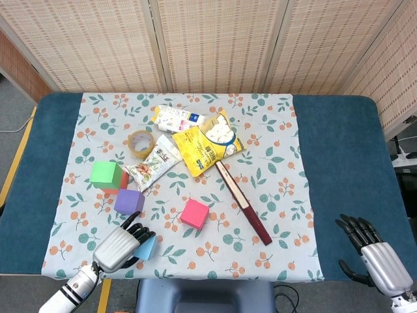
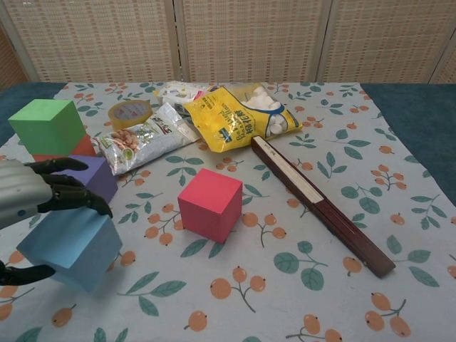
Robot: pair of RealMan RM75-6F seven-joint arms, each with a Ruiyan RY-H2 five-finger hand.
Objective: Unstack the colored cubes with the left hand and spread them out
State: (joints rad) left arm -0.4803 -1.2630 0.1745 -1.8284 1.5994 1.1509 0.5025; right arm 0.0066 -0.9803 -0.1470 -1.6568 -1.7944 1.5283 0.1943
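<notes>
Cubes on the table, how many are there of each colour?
Green cube: 1
Red cube, peeking out under the green one: 1
Purple cube: 1
Pink cube: 1
Blue cube, held by the left hand: 1
Total: 5 cubes

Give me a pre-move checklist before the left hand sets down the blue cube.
1. Grip: left hand holds the blue cube - ok.
2. Drop spot near the cloth's front edge, apart from the purple cube and pink cube - ok.
3. Cube already resting on the cloth - cannot tell.
4. Green cube unstacked from the red cube beneath - not ok.
5. Right hand open, off to the side - ok.
</notes>
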